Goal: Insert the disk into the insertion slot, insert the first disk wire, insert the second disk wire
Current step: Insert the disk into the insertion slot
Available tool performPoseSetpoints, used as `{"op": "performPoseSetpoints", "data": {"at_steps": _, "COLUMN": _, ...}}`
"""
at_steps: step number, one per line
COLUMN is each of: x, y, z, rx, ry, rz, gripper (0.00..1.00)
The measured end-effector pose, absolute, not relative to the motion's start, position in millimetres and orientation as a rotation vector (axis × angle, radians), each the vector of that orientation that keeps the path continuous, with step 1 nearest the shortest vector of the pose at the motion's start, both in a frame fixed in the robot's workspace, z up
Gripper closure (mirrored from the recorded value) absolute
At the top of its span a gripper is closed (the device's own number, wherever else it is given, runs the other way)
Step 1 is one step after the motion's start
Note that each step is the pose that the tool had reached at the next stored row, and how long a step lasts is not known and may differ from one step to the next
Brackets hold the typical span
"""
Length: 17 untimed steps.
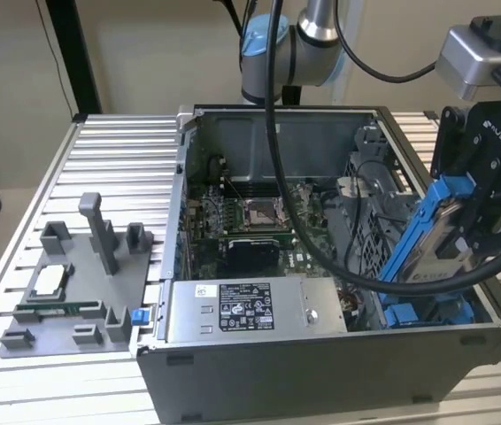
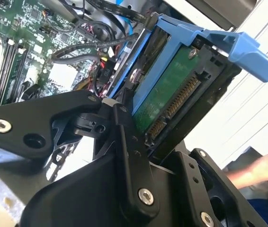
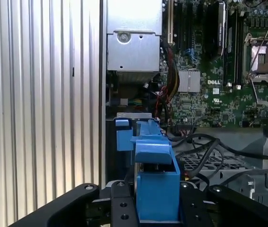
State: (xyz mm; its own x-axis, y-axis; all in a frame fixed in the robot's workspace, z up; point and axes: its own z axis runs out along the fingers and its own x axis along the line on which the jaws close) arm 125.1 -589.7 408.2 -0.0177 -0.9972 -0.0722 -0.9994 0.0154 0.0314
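I have the disk (image 1: pixel 429 237) clamped in the hand (image 1: pixel 459 232), which is closed narrow on the blue carrier from both sides. In the first wrist view the carrier's blue end (image 3: pixel 157 189) sits squarely between the two black fingers (image 3: pixel 120 208). The disk hangs tilted, upper end toward the arm, over the end of the open computer case (image 1: pixel 321 372) at the exterior view's right. Its lower end is just above the insertion slot (image 1: pixel 420 313) and its blue rails (I cannot tell whether they touch). In the second wrist view the disk's green circuit board (image 2: pixel 165 92) and its row of gold connector contacts face the camera.

Black cables (image 3: pixel 205 146) lie loose over the perforated grey metal beside the slot. Further in are the motherboard (image 1: pixel 249 232) and the silver labelled power-supply box (image 1: pixel 255 310) along the case's near wall. The case stands on a slatted aluminium counter (image 1: pixel 118 150). A grey fixture tray (image 1: pixel 73 292) rests on it, well apart, toward the exterior view's left.
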Motion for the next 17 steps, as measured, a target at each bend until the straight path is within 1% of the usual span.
{"op": "performPoseSetpoints", "data": {"at_steps": 17, "x": 125.1, "y": -588.3, "z": 380.3, "rx": -2.181, "ry": 2.218, "rz": 0.114, "gripper": 1.0}}
